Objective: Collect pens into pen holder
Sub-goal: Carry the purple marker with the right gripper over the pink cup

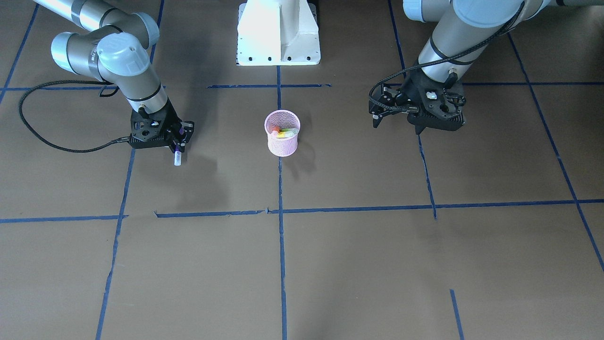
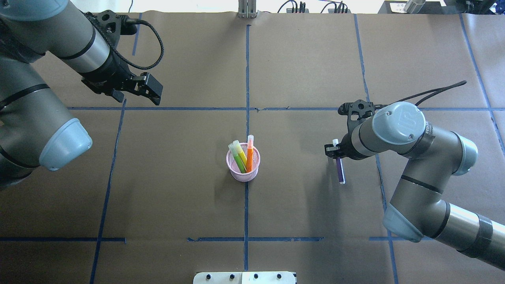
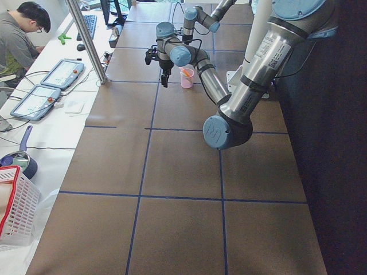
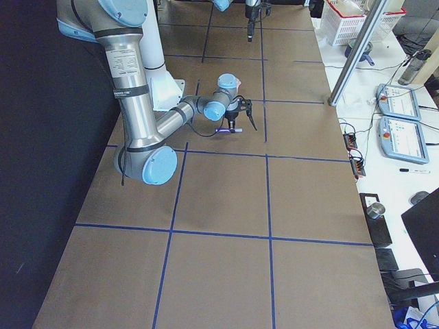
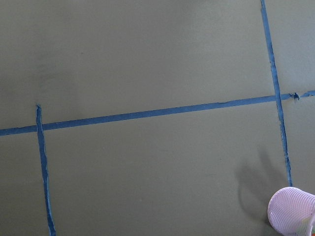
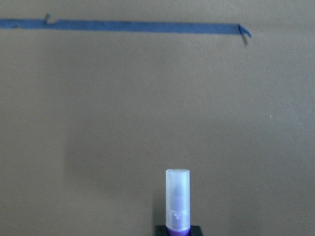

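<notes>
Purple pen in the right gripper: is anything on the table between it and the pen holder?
No. The overhead view shows only bare table between the purple pen and the pen holder; the front-facing view agrees.

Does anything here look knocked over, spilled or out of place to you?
Nothing is spilled or knocked over. The pink pen holder stands upright with a green, a yellow and an orange pen inside. The only stray is the purple pen, clamped in the right gripper off to one side. The blue tape lines have ragged ends.
</notes>
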Tool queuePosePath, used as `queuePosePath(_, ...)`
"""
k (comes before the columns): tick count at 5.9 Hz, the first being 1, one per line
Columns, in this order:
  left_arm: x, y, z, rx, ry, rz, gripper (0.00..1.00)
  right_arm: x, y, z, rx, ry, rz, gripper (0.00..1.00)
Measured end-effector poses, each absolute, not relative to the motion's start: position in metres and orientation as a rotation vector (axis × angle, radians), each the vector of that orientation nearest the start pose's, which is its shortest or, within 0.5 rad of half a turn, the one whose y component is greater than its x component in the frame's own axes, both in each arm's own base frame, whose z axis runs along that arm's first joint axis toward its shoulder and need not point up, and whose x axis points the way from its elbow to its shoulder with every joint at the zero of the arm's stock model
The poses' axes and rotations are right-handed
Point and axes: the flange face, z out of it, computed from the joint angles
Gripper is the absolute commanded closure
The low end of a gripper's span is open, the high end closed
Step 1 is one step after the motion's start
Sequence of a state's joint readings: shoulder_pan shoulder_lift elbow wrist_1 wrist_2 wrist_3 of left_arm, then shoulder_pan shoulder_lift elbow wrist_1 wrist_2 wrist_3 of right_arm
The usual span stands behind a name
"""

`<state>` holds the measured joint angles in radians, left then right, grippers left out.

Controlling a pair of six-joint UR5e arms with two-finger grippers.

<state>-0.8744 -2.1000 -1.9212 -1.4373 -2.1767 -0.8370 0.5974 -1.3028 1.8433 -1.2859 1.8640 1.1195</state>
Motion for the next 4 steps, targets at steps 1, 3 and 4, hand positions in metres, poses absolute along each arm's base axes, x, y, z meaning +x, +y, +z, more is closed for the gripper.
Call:
queuePosePath(1,0.323,-0.506,0.222,0.115,0.912,0.095,0.00,-0.408,-0.418,0.329,0.260,-0.884,0.037,1.00)
queuePosePath(3,0.326,-0.506,0.225,0.109,0.907,0.096,0.00,-0.409,-0.404,0.248,0.529,-0.928,0.099,1.00)
queuePosePath(4,0.327,-0.506,0.226,0.106,0.906,0.096,0.00,-0.426,-0.385,0.220,0.641,-0.927,0.130,1.00)
